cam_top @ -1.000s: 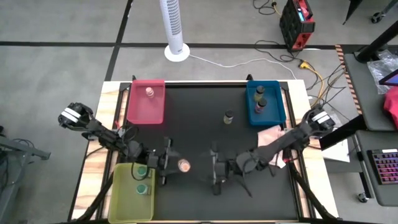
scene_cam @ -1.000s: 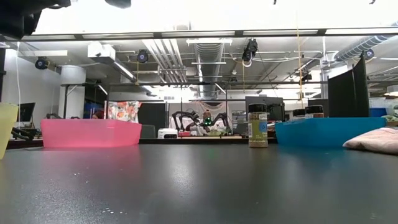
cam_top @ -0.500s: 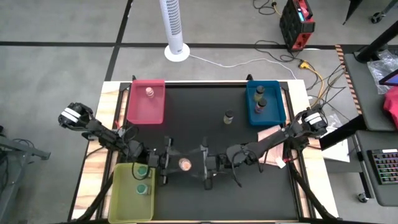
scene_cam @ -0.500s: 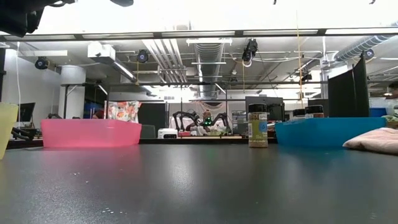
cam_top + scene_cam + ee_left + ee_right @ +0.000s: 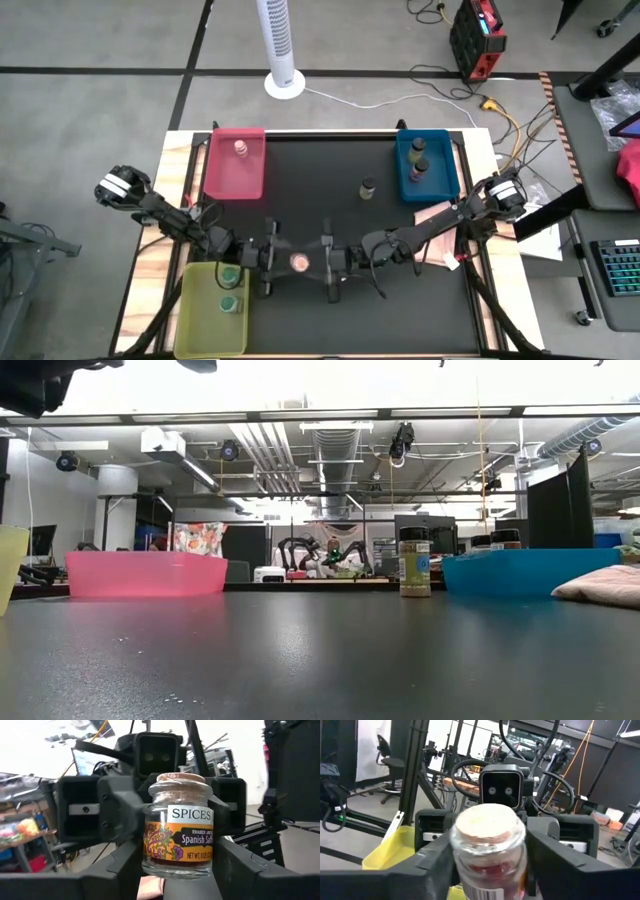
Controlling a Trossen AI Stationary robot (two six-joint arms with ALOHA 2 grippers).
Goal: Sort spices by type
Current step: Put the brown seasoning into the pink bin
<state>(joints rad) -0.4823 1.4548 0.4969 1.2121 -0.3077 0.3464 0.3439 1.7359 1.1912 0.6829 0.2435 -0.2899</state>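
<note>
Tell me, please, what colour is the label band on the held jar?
Orange, under a white strip, on the saffron jar; left wrist view.

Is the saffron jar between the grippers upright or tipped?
Upright. The left wrist view shows the saffron jar with its cork top up and label level, left gripper and right gripper flanking it above the table.

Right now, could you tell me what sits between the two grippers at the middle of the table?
A pink-topped spice jar sits between the left gripper and right gripper, seen from above; both wrist views show it too.

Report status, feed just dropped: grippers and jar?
Left gripper shut on saffron jar, mid-air handover. Right gripper closing around it. Nothing in the way.
</note>
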